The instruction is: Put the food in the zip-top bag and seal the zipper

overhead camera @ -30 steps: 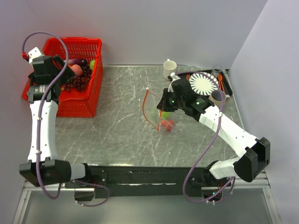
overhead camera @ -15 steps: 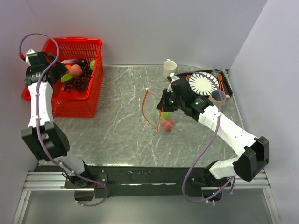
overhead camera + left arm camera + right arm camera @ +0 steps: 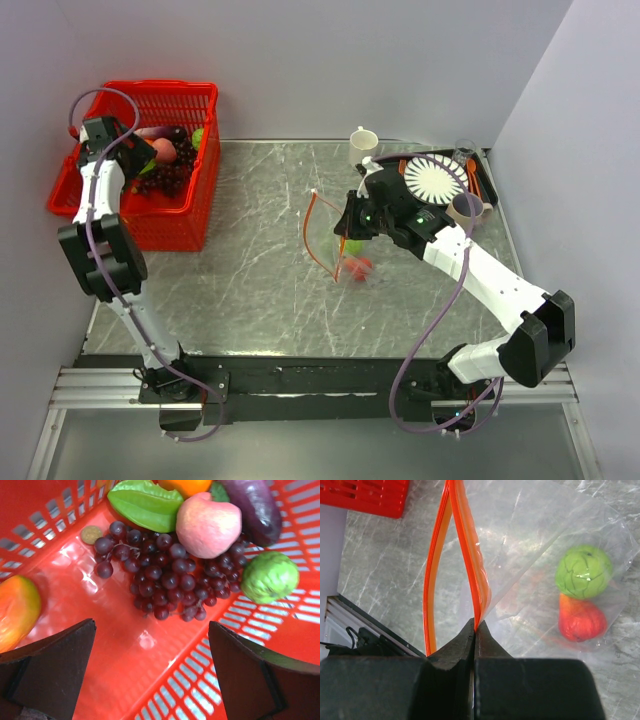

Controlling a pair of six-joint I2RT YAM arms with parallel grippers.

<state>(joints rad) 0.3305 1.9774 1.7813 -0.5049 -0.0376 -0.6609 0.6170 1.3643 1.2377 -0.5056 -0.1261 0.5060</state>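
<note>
Reaching down since a second ago, the left gripper (image 3: 150, 670) is hovering, fingers apart, over grapes (image 3: 165, 580) in the basket (image 3: 170, 225) at ten o'clock. The right gripper (image 3: 475, 627) is clamping the zipper (image 3: 466, 545). The zip-top bag (image 3: 535, 535) is sitting near the middle of the table; that one-lip hold is risking the mouth sagging shut.

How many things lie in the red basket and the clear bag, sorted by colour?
Green: 3 (leaf-shaped piece, bumpy ball, green ball in the zip-top bag)
Purple: 2 (grape bunch, aubergine)
Orange: 2 (top-edge fruit, mango-like fruit)
Red-orange: 1 (bagged fruit)
Pink: 1 (peach)
Brown: 1 (small disc)
Total: 10
</note>
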